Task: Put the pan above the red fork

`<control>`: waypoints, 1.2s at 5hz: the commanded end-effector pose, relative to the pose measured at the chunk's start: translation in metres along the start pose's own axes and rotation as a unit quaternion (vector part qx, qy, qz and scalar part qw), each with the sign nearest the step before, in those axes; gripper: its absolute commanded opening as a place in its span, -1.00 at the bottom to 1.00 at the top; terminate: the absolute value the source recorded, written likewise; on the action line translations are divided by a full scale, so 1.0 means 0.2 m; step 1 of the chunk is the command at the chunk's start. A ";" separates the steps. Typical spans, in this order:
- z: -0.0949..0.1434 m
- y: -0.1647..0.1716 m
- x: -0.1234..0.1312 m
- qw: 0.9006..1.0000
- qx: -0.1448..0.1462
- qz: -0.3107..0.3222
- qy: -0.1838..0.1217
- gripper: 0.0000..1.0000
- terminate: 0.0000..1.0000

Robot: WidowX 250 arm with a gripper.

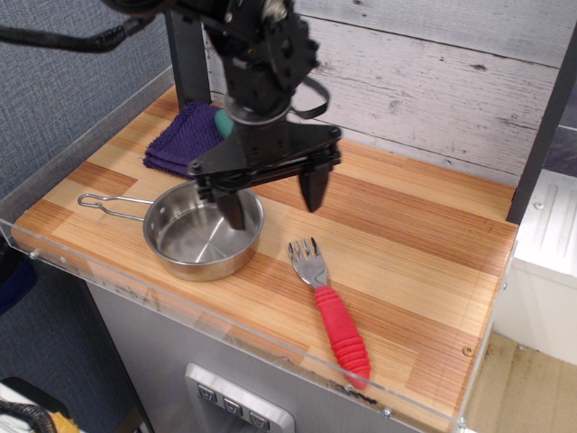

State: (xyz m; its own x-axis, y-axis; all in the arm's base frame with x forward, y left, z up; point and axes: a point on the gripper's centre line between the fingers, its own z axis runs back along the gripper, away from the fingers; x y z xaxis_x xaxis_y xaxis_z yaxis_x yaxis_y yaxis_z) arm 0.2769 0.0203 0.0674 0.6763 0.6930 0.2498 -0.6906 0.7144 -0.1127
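The pan point(194, 242) is a small shiny steel saucepan at the front left of the wooden table, with its wire handle point(113, 205) pointing left. The red fork point(332, 314) lies to its right near the front edge, tines toward the back, red handle toward the front right. My gripper point(273, 200) is open and empty. It hangs over the pan's right rim: the left finger point(233, 207) is above the pan's inside, the right finger point(312, 188) is outside it.
A purple cloth point(185, 142) lies at the back left, with a teal-green oblong object point(222, 124) on it, mostly hidden by my arm. A clear acrylic wall point(225, 338) runs along the front edge. A grey plank wall stands behind.
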 end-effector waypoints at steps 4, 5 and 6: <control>-0.27 0.05 0.12 0.999 0.046 0.001 0.008 1.00 -1.00; -0.26 -0.01 0.07 0.999 0.041 0.009 0.009 -1.00 -1.00; -0.24 -0.02 0.06 0.999 0.033 0.003 0.013 -1.00 -1.00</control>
State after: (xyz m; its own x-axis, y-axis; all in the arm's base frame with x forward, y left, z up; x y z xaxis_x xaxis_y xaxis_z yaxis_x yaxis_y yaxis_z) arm 0.2977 0.0285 0.0129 0.6710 0.7160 0.1928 -0.7245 0.6884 -0.0348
